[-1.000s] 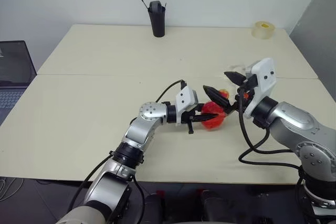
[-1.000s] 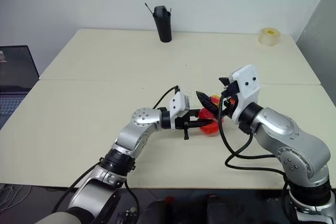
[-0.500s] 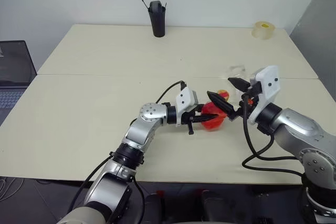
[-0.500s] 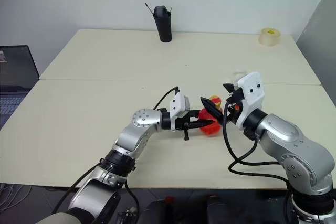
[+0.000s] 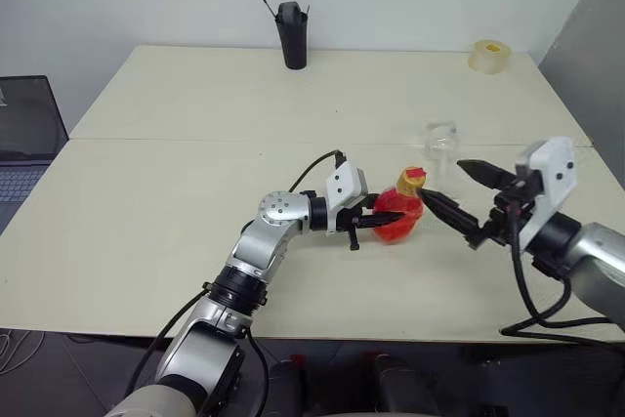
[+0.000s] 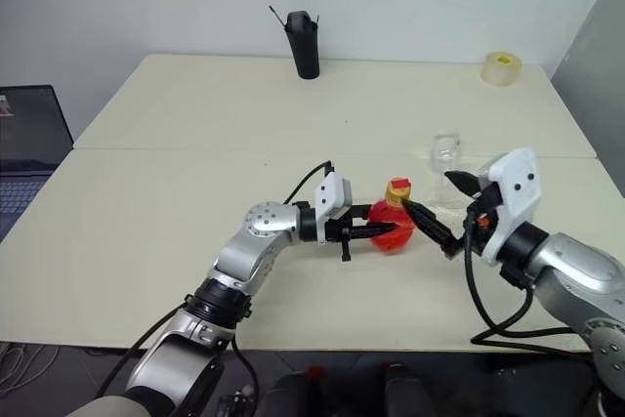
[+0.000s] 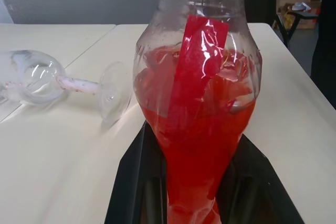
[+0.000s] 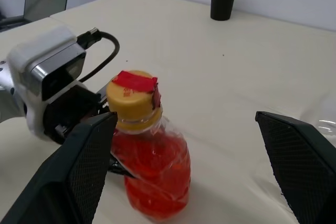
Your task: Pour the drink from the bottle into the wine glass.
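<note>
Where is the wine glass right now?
In the head views the wine glass lies on its side on the table, right of centre, just behind and to the right of the bottle and ahead of the open right gripper.

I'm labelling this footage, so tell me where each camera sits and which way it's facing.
Head views: stereo pair looking forward and down on the table; both arms show.
Left wrist view: looks along the left gripper, shut on the bottle; wine glass beyond.
Right wrist view: looks between the right gripper's open fingers at the capped bottle.
Shared: all show the bottle.
</note>
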